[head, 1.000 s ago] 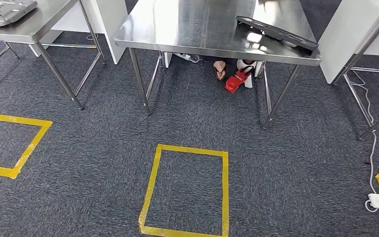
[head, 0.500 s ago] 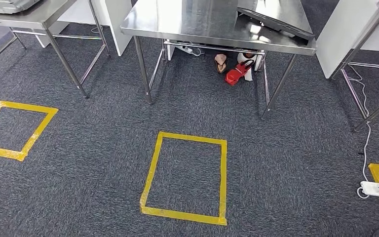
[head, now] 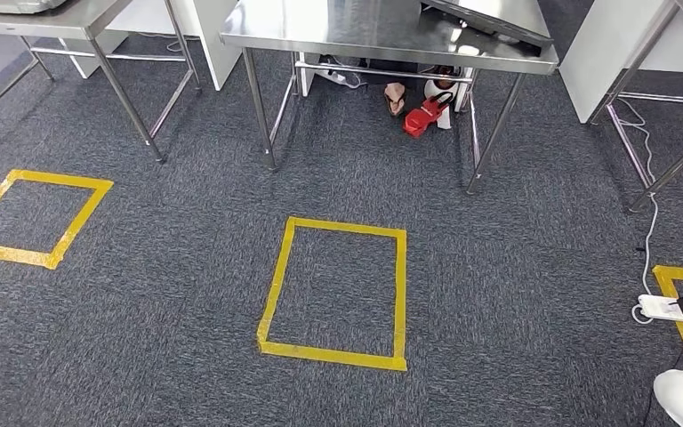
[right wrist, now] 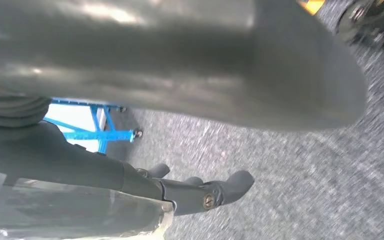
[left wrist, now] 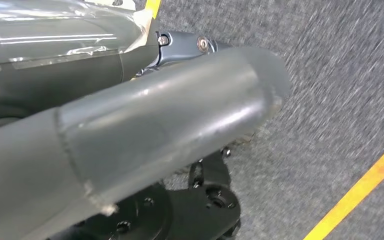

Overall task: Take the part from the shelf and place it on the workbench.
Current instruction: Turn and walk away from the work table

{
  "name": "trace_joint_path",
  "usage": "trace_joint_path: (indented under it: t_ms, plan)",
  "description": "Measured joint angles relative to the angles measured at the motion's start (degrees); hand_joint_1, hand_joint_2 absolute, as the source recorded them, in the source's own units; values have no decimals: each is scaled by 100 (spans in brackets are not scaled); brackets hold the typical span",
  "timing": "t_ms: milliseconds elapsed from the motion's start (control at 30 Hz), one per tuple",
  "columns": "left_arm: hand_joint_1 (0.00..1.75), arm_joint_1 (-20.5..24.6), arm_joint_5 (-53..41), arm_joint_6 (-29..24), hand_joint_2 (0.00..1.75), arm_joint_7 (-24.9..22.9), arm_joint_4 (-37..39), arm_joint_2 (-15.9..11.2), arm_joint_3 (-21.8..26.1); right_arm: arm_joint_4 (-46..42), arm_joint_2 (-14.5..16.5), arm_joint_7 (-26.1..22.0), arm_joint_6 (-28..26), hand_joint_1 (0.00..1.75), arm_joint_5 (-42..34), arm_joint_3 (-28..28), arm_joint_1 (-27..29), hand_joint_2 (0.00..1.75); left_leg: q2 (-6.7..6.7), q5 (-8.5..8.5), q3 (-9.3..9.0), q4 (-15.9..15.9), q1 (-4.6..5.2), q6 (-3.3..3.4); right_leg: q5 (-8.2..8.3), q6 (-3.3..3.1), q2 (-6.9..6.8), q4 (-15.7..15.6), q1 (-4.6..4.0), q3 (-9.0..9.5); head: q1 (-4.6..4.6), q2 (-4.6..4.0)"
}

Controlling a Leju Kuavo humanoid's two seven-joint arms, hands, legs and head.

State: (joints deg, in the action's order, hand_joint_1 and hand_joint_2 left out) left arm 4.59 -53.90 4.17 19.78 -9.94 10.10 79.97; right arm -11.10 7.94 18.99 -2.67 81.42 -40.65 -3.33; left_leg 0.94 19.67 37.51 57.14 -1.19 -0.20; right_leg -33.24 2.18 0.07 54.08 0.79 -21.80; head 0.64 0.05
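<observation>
Both hands hang by the floor, left hand (left wrist: 130, 130) & right hand (right wrist: 180, 75) fingers open, no part seen; bench (head: 382, 40) at frame top; approach squarely via tape square (head: 338, 294).

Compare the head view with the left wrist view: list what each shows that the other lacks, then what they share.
Head view alone: the steel workbench with a dark flat part lying on it, a red object beneath it, a second steel table, a full yellow tape square, and a white power strip on a cable.

Left wrist view alone: the left hand up close, its thick grey thumb hanging over the floor with nothing visibly held.

Both: grey carpet and yellow floor tape.
</observation>
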Motion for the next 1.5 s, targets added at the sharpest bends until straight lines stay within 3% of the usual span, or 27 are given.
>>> trace_joint_path:
  t_ms: [33,67,100,167,200,233,300,367,433,467,533,600,667,733,800,833,900,967,1000,1067,1133,1200,1267,1300,1333,1433,1500]
  plan:
    - [0,-5,0,-1,0,2,1,-2,0,1,-1,-1,0,0,-1,0,3,0,-4,-27,17,-12,-22,-35,46,-58,-10,30,20,-51,-11,-1]
    - [0,-10,0,-1,0,2,1,-6,0,1,-1,2,0,0,-1,-1,5,0,-11,56,49,28,-43,-62,103,-126,-25,45,30,-107,-17,-1]
    - [0,-16,0,-2,0,2,2,-8,0,2,-2,5,0,0,-2,-1,8,0,-22,265,100,169,-57,-80,172,-205,-44,47,44,-170,-28,-1]
    - [0,-23,0,-3,0,1,4,-10,0,2,2,12,0,0,-2,-2,7,0,-56,927,237,796,-67,-95,316,-322,-84,51,24,-315,-56,-1]
    - [0,-25,-1,-4,0,1,4,-9,0,2,4,14,0,0,-2,-2,8,0,-70,1185,294,1192,-65,-104,387,-355,-97,58,-2,-399,-66,-1]
    - [0,-27,-2,-4,0,1,4,-9,0,2,7,14,0,0,-2,-2,8,0,-81,1296,306,1518,-65,-112,455,-363,-107,71,-26,-493,-72,-1]
    - [0,-25,-2,-20,0,1,4,-9,0,2,8,15,0,0,-2,-2,7,0,-85,1141,99,1668,-66,-104,568,-347,-112,131,-58,-680,-75,-1]
    - [0,-4,5,-73,0,1,4,2,1,1,5,18,1,0,-1,-2,1,0,-91,957,-443,1082,-65,-62,650,-307,-108,240,-68,-858,-78,-1]
    - [0,30,22,-141,0,1,4,27,2,1,3,18,3,0,2,-2,-7,0,-110,1054,-930,362,-38,-7,714,-239,-108,354,-87,-1007,-71,-1]
    - [0,43,30,-166,0,1,5,39,2,1,2,17,5,0,4,-2,-12,0,-117,1129,-1031,161,-14,26,750,-197,-111,385,-93,-1057,-71,-1]
    - [0,49,42,-186,0,2,8,66,3,2,-2,16,7,0,13,-1,-15,0,-106,1085,-980,67,23,128,842,-113,-116,391,-97,-1135,-70,-1]
    - [0,61,44,-208,0,14,12,90,3,2,-10,14,7,0,18,0,-16,0,-78,954,-870,-3,23,253,723,-78,-88,528,-80,-1258,-61,0]
    - [0,69,45,-231,0,29,15,104,4,2,-16,6,5,0,18,0,-8,0,-52,821,-725,-40,17,316,275,-99,-55,1033,-48,-1450,-38,1]
    - [0,64,46,-237,0,33,17,113,5,2,-17,-4,2,0,21,0,3,0,-33,692,-555,-35,17,315,-92,-67,-45,1726,-18,-1618,-23,0]
    - [0,57,45,-240,0,33,19,122,5,2,-25,-13,-4,0,53,2,8,0,-45,567,-391,-26,11,278,-53,54,-40,1971,7,-1534,-22,0]
    - [0,55,45,-244,0,33,20,126,4,2,-32,-16,-8,0,83,4,9,0,-65,509,-321,-21,5,250,72,115,-29,1782,21,-1337,-23,0]
    - [0,64,40,-250,0,32,20,134,4,2,-42,-21,-14,0,137,16,9,0,-117,403,-220,-7,3,180,217,157,102,981,42,-704,-18,0]
    - [0,85,32,-251,0,32,20,140,4,3,-46,-21,-15,0,161,43,15,0,-173,282,-154,8,27,110,159,92,238,254,39,-263,-17,0]
    - [0,87,24,-251,0,31,20,140,4,3,-46,-21,-15,0,166,54,18,0,-211,228,-128,5,38,78,124,53,248,97,23,-189,-16,0]
    - [0,73,7,-251,0,31,20,138,4,4,-43,-20,-14,0,165,63,24,0,-273,189,-93,22,20,24,133,-34,160,54,50,-218,-17,-1]
    - [0,55,-10,-252,0,31,20,134,4,4,-40,-19,-11,0,150,63,27,0,-233,463,41,334,-4,-11,184,-160,49,47,81,-234,-27,-1]
    - [0,49,-29,-270,0,33,20,133,4,4,-40,-19,-11,0,138,63,36,0,-171,960,316,1085,-10,-40,227,-262,-78,50,57,-280,-37,-1]
    - [0,40,-49,-298,0,38,20,133,4,4,-40,-18,-11,0,132,63,48,0,-145,1204,482,1690,-17,-73,249,-295,-210,54,32,-321,-38,-1]
    - [0,36,-54,-310,0,45,20,133,4,4,-39,-18,-11,0,130,63,52,0,-123,1162,419,1704,-24,-83,252,-296,-267,57,28,-327,-38,-1]
    - [0,33,-55,-323,0,55,20,132,4,4,-36,-17,-11,0,127,63,52,0,-83,1045,251,1516,-34,-89,252,-292,-323,60,29,-325,-39,-1]
    - [0,40,-49,-386,0,100,20,129,4,5,-25,-17,-13,0,122,63,47,0,228,705,-433,498,-33,-66,220,-240,-465,92,-8,-306,-47,-1]
    - [0,48,-50,-512,0,150,20,129,4,7,-24,-15,-16,0,119,63,41,0,315,730,-571,220,7,2,193,-173,-565,118,-67,-313,-38,-1]
